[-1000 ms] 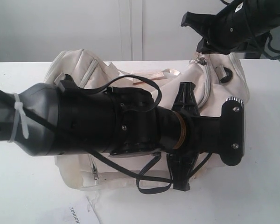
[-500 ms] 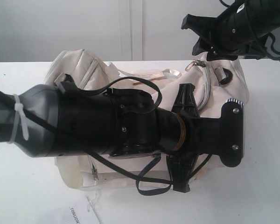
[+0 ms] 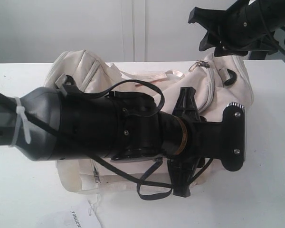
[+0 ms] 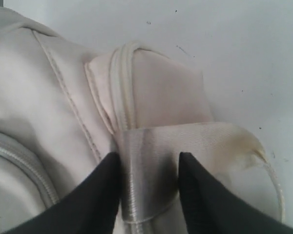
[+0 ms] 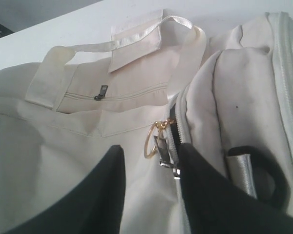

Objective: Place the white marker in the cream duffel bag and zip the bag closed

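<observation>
Duffel bag: on the table, lengthwise left to right.
Left arm: in front of the bag, crossing over its middle from the left.
Left gripper: down on the bag, with nothing between its fingers.
Right gripper: above the bag's far right end, apart from it.
Zip pull ring: on the bag's top near its right end, below the right gripper.
End ring: on the bag's right end, just right of the zip.
Handles: on the bag's top, behind the left arm.
Paper tag: on the table in front of the bag's left half, apart from it.
</observation>
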